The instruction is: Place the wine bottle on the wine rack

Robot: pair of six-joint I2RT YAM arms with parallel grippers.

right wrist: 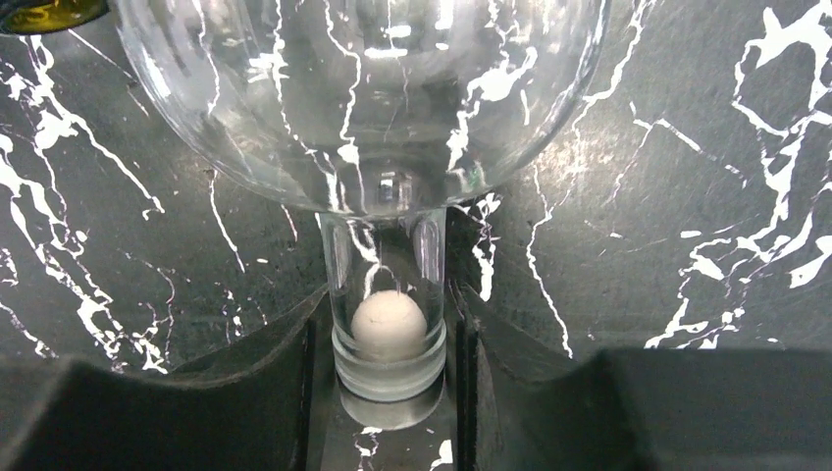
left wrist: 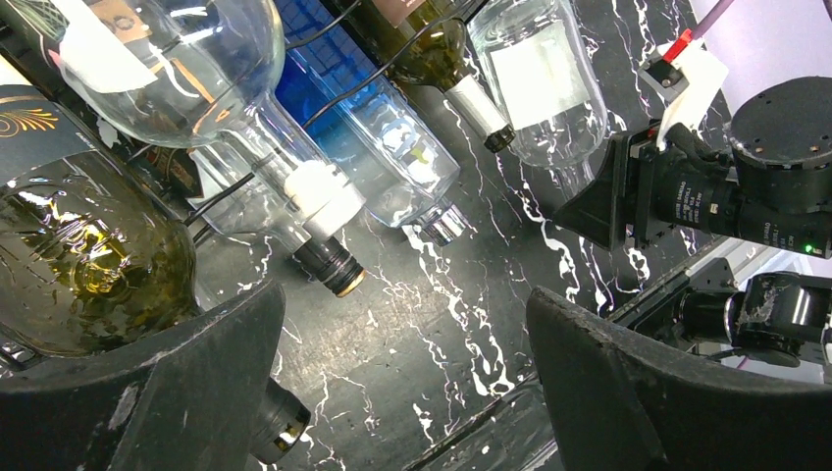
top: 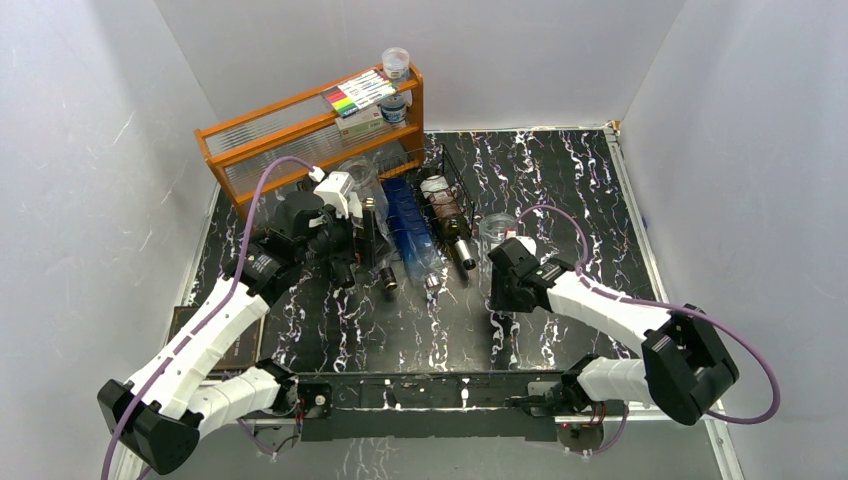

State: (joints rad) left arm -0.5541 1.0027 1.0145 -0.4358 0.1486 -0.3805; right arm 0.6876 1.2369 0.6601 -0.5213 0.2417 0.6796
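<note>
**Right arm.** The right gripper [right wrist: 388,343] is opening around the neck of the clear bottle [right wrist: 373,98]. Its fingers [right wrist: 285,392] are standing on both sides just above the lip. This spot is probably chosen because the neck is narrow enough to pinch, which leaves the wide body free to settle into a cradle.

**Location.** In the top view the clear bottle [top: 497,230] is sitting at frame centre, just right of the rack [top: 455,185] and not yet in a cradle. It is resting on the table [top: 560,190].

**Left arm.** The left gripper [left wrist: 402,314] is hanging at the left end of the row with its jaws spread wide and gripping nothing. One finger [left wrist: 147,392] is sitting just beside the olive bottle [left wrist: 88,265]. This is likely a standby or steadying position.

**Containers.**
- The clear bottle is showing no liquid, and a white round stopper [right wrist: 389,327] is sitting inside the neck.
- The rack is carrying a blue bottle [top: 408,225] and a dark bottle [top: 445,215] lying side by side, necks toward the bottom of the frame.
- Any contents of the olive bottle cannot be told through the tinted glass.
- The shelf [top: 300,130], upper left, is holding markers and small jars.
</note>
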